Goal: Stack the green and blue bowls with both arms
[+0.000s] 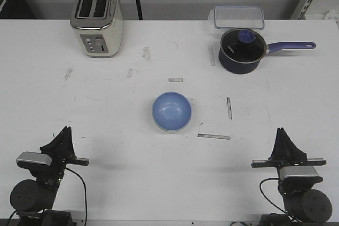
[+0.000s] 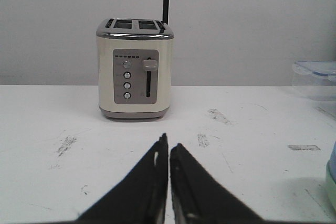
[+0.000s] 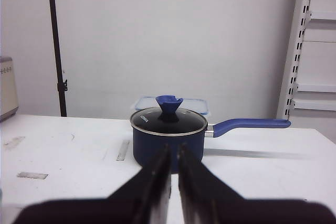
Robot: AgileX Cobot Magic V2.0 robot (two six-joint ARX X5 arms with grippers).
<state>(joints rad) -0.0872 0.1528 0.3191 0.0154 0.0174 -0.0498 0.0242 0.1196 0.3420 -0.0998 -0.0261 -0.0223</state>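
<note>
The blue bowl (image 1: 171, 110) sits at the middle of the white table, nested inside the green bowl, of which only a pale rim (image 1: 164, 129) shows under it. The left wrist view catches the same pair at its border: green wall (image 2: 332, 184), blue edge (image 2: 334, 153) above it. My left gripper (image 1: 65, 129) rests at the near left, shut and empty, its tips (image 2: 169, 141) almost touching. At the near right my right gripper (image 1: 281, 130) is likewise shut and empty (image 3: 174, 148). Both stand well apart from the bowls.
A cream toaster (image 1: 97, 19) stands at the back left. A dark navy saucepan (image 1: 241, 51) with a lid and long handle is at the back right, with a clear plastic container (image 1: 238, 17) behind it. Tape strips (image 1: 214, 136) lie near the bowls.
</note>
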